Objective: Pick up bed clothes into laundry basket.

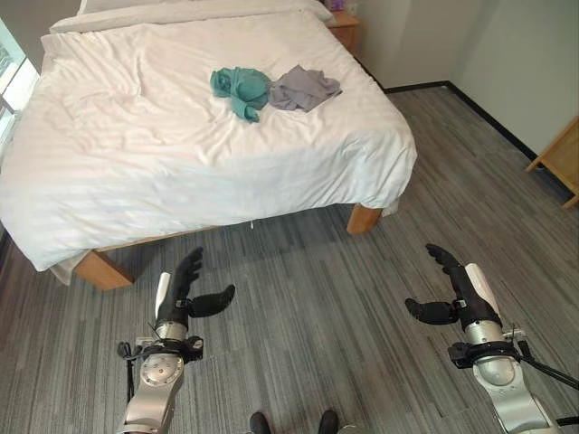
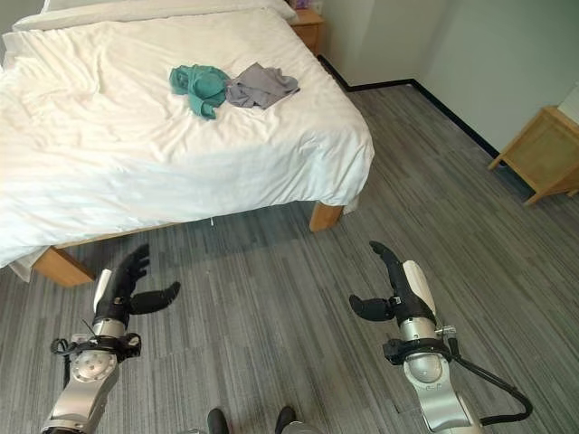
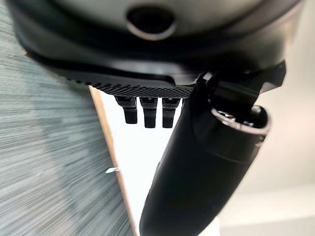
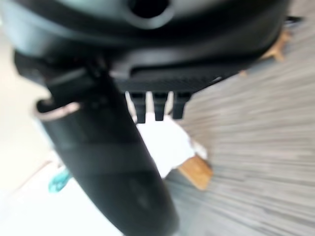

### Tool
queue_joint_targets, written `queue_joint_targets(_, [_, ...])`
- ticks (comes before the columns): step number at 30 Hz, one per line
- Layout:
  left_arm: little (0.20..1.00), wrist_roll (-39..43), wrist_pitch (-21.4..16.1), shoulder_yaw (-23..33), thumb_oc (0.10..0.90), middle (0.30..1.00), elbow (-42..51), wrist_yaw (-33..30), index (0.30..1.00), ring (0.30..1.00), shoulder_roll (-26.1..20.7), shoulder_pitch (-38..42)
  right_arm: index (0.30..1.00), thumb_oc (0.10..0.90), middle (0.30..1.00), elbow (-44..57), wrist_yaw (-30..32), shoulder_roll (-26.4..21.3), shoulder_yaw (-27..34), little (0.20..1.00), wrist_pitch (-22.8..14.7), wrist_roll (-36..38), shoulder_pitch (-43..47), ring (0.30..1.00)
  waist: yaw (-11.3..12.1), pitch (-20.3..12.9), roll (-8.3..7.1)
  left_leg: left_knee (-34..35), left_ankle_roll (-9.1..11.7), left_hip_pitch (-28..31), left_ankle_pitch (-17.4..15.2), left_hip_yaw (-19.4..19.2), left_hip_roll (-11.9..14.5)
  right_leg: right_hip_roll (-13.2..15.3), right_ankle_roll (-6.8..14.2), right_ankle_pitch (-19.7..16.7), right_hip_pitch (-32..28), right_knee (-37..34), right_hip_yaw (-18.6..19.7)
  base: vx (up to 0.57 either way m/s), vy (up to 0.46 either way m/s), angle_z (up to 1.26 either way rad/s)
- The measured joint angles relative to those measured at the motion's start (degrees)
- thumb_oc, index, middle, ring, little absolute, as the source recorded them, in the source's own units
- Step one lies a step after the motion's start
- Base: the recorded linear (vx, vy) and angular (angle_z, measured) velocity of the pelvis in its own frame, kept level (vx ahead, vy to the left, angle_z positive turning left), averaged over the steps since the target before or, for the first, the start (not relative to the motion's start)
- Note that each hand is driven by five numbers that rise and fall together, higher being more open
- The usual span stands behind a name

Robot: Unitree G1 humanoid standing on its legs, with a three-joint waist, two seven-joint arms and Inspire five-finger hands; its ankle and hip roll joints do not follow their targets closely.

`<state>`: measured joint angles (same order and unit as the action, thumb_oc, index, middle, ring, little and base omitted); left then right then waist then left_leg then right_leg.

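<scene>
Two garments upper centre on the white bed (image 1: 136, 163): one teal garment (image 1: 240, 88), one grey garment (image 1: 303, 88), seemingly touching. Left hand (image 1: 185, 294) and right hand (image 1: 452, 289) low over grey striped floor (image 1: 317, 289), fingers relaxed, holding nothing. One wooden nightstand (image 1: 346, 27) at top, another wooden cabinet (image 2: 543, 154) at right edge.

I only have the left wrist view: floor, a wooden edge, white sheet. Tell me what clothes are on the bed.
Observer: Two pieces, a teal garment and a grey garment, lie touching on the white bed, toward its far right part.
Operator: Give me the right hand.
Observer: The right hand hangs open over the floor, short of the bed and holding nothing.
Operator: Report what's right of the bed.
Observer: A light wooden cabinet stands by the right wall, apart from the bed.
Operator: Say what's behind the bed.
Observer: A wooden nightstand sits at the bed's far right corner.
</scene>
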<state>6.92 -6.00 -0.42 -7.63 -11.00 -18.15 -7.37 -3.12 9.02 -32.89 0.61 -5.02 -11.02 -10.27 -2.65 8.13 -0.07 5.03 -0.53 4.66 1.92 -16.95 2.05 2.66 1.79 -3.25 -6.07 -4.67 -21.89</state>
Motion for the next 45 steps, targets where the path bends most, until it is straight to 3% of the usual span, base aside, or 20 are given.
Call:
queue_joint_targets(12, [0.9,3.6,0.2,-1.7,0.8,0.9,1.5,1.6,0.9,0.9,-0.4,-4.2,0.9,0.8,0.9,0.2,-0.9,0.3,-0.3,0.9,-0.7,0.0,-0.5,0.9,0.6,4.1,-2.19,-1.4,0.7,0.1,0.2,1.7,0.8,-0.7,0.0,0.3,-1.3,-0.5,2.1,0.03,-0.172,0.05])
queue_joint_targets(14, [0.9,4.2,0.1,-1.2,0.8,0.9,2.9,1.6,0.9,0.9,-3.0,-3.3,0.9,0.8,0.9,1.0,-1.4,1.7,-0.7,0.9,-1.0,0.2,-0.2,0.9,1.9,8.1,-5.88,-15.2,3.7,-4.7,-3.5,1.9,2.2,0.2,-1.1,3.7,-1.3,-0.2,4.4,0.16,-0.263,-0.43])
queue_joint_targets(17, [0.9,4.3,0.2,-0.2,0.8,0.9,2.9,1.4,0.9,0.9,-2.4,-4.2,0.9,0.8,0.9,3.6,-1.5,1.5,-0.8,0.9,-1.7,0.4,0.0,0.9,4.7,10.4,-5.31,-34.9,4.9,-14.5,-6.7,5.9,6.7,-1.8,-2.7,3.4,-2.2,-0.6,7.9,0.23,-0.145,-0.75])
queue_joint_targets(20, [0.9,5.4,0.0,-2.5,0.8,0.9,2.9,1.5,0.9,0.9,1.4,-3.6,0.9,0.8,0.9,3.4,-1.1,1.2,-0.1,0.9,-1.7,0.6,2.9,0.9,6.7,11.6,-3.82,-24.7,4.9,-20.2,-7.2,5.0,3.6,-1.6,-1.5,4.3,0.2,-0.4,13.1,0.61,0.014,-0.6])
queue_joint_targets(22, [0.9,6.5,0.1,-3.3,0.8,0.9,-0.2,1.6,0.9,0.9,3.9,-2.6,0.9,0.8,0.9,1.0,-1.1,0.5,-1.8,0.9,-1.7,0.7,7.3,0.9,8.0,12.1,-0.63,-8.0,6.4,-21.2,-3.5,-0.4,5.9,-3.4,-1.8,5.7,1.2,-0.5,15.3,0.54,0.061,-1.03])
queue_joint_targets(24, [0.9,6.5,0.3,-4.0,0.8,0.9,-3.2,1.4,0.9,0.9,4.4,-1.9,0.9,0.8,0.9,1.0,-1.2,0.3,-2.8,0.9,-1.5,0.8,7.2,0.9,8.1,12.1,1.05,-2.4,8.8,-23.6,-0.1,-1.7,7.3,-4.4,-1.4,5.1,0.4,-0.6,15.8,0.55,0.054,-0.59])
queue_joint_targets(26, [0.9,6.5,0.9,-2.6,0.8,0.9,-5.0,1.4,0.9,0.9,4.6,-2.3,0.9,0.8,0.9,1.0,-1.5,0.2,-4.7,0.9,-1.3,1.0,6.6,0.9,10.5,11.9,0.76,-0.6,8.0,-24.1,0.9,-2.3,8.6,-3.8,-1.2,8.6,0.0,1.9,20.5,0.89,0.152,-0.99])
queue_joint_targets(28, [0.9,6.4,1.3,-1.3,0.8,0.9,-4.9,1.6,0.9,0.9,4.6,-4.0,0.9,0.8,0.9,1.6,-2.3,0.5,-5.6,0.9,-1.3,1.0,5.5,0.9,12.4,11.4,-0.88,-6.0,5.9,-22.6,0.5,-0.1,7.8,-1.7,-0.5,11.6,0.4,6.1,24.8,0.59,0.115,-1.29])
queue_joint_targets(29, [0.9,6.4,1.4,-1.2,0.8,0.9,-4.4,1.6,0.9,0.9,4.6,-7.6,0.9,0.8,0.9,2.9,-2.8,-0.4,-6.5,0.9,-1.5,0.9,1.9,0.9,13.0,7.5,-2.21,-6.7,4.5,-20.1,0.3,1.0,5.4,1.2,0.5,14.5,0.8,7.5,26.9,0.61,0.099,-1.05])
queue_joint_targets(30, [0.9,6.4,1.6,-1.2,0.8,0.9,-4.3,1.6,0.9,0.9,4.6,-8.4,0.9,0.8,0.9,3.1,-2.7,-0.6,-6.6,0.9,-1.5,0.9,0.7,0.9,13.1,6.4,-1.88,-6.4,1.6,-19.4,3.5,0.2,5.0,2.0,3.3,16.6,0.1,9.5,26.5,0.53,0.078,-0.94])
queue_joint_targets(31, [0.9,6.4,1.6,-1.4,0.8,0.9,-4.1,1.5,0.9,0.9,3.8,-8.2,0.9,0.8,0.9,3.1,-2.8,-0.4,-7.3,0.9,-1.3,0.8,0.2,0.9,12.5,6.4,-3.18,-7.3,-0.5,-17.5,7.2,-1.4,3.7,4.1,6.2,16.3,1.1,19.7,24.3,0.5,0.092,-0.33])
queue_joint_targets(32, [0.9,6.4,2.3,-1.6,0.8,0.9,-4.4,1.4,0.9,0.9,2.0,-6.2,0.9,0.8,0.9,3.5,-3.3,0.3,-8.2,0.9,-1.1,0.5,-0.2,0.9,11.7,7.2,-5.42,-8.0,-2.6,-15.1,5.3,-1.6,0.8,6.9,11.9,15.9,6.0,35.4,23.6,0.49,0.116,-0.01])
queue_joint_targets(34, [0.9,5.9,2.7,-3.6,0.8,0.9,-3.0,1.9,0.9,0.9,-1.0,-2.9,0.9,0.8,0.9,4.7,-4.1,0.3,-8.6,0.9,-1.1,-0.2,-0.2,0.9,7.1,7.4,-4.88,-5.5,-3.5,-10.8,4.6,1.9,-0.6,7.9,13.1,7.1,16.2,55.3,23.0,0.55,0.133,0.89])
queue_joint_targets(35, [0.9,5.8,2.4,-4.1,0.8,0.9,-1.0,1.8,0.9,0.9,-2.1,-2.6,0.9,0.8,0.9,5.4,-4.1,0.4,-8.6,0.9,-1.1,-0.2,0.4,0.9,6.8,7.4,-4.73,-4.1,-3.7,-9.0,4.1,2.4,-0.6,8.5,13.2,6.8,18.6,55.8,21.6,0.61,0.027,0.75])
queue_joint_targets(36, [0.9,5.6,2.2,-3.9,0.8,0.9,0.9,1.9,0.9,0.9,-2.8,-2.5,0.9,0.8,0.9,6.6,-4.0,0.3,-8.6,0.9,-1.1,-0.3,0.8,0.9,6.8,7.4,-4.63,-3.1,-3.8,-7.4,3.4,2.7,-0.7,9.1,13.0,6.9,20.5,55.6,20.4,0.56,-0.083,0.38])
queue_joint_targets(37, [0.9,4.9,1.9,-4.1,0.8,0.9,1.8,1.6,0.9,0.9,-2.8,-0.8,0.9,0.8,0.9,9.7,-3.9,-0.2,-7.6,0.9,-1.1,-1.3,1.7,0.9,5.2,8.1,-2.8,-2.0,-3.9,-4.7,1.4,5.7,-0.8,11.8,10.6,10.3,22.6,50.8,13.1,0.57,-0.177,0.57])
queue_joint_targets(39, [0.9,4.7,1.8,-3.9,0.8,0.9,1.8,1.5,0.9,0.9,-2.1,0.7,0.9,0.8,0.9,13.7,-3.3,-1.0,-5.5,0.9,-1.8,-2.4,3.2,0.9,3.3,9.0,-0.93,-1.3,-2.9,-2.9,2.0,8.3,-0.4,12.5,8.5,11.1,22.4,38.1,6.8,0.55,-0.294,0.79])
queue_joint_targets(41, [0.9,4.7,1.5,-3.7,0.8,0.9,1.7,1.6,0.9,0.9,-2.1,0.8,0.9,0.8,0.9,15.5,-2.3,-1.8,-4.8,0.9,-2.5,-3.3,5.6,0.9,2.4,9.0,-0.25,-0.6,-0.8,-0.4,0.2,10.5,-0.6,12.6,7.6,10.0,23.3,26.8,4.7,0.32,-0.215,0.88])
queue_joint_targets(42, [0.9,4.7,1.3,-3.3,0.8,0.9,1.2,1.5,0.9,0.9,-1.1,0.7,0.9,0.8,0.9,17.4,-0.3,-1.8,-1.5,0.9,-2.9,-4.8,6.7,0.9,1.5,8.8,-0.3,-0.7,-0.2,1.6,-0.5,11.6,-1.2,11.6,7.2,3.8,21.0,7.7,5.2,0.43,-0.326,1.18])
queue_joint_targets(45, [0.9,4.8,1.1,-1.7,0.8,0.9,0.5,1.2,0.9,0.9,0.4,-0.7,0.9,0.8,0.9,16.8,3.2,-1.5,1.4,0.9,-2.9,-7.3,8.7,0.9,1.5,8.1,-0.57,-0.7,2.4,4.5,-3.4,14.8,0.1,11.3,7.4,-2.4,21.7,4.6,10.1,0.48,-0.384,1.08])
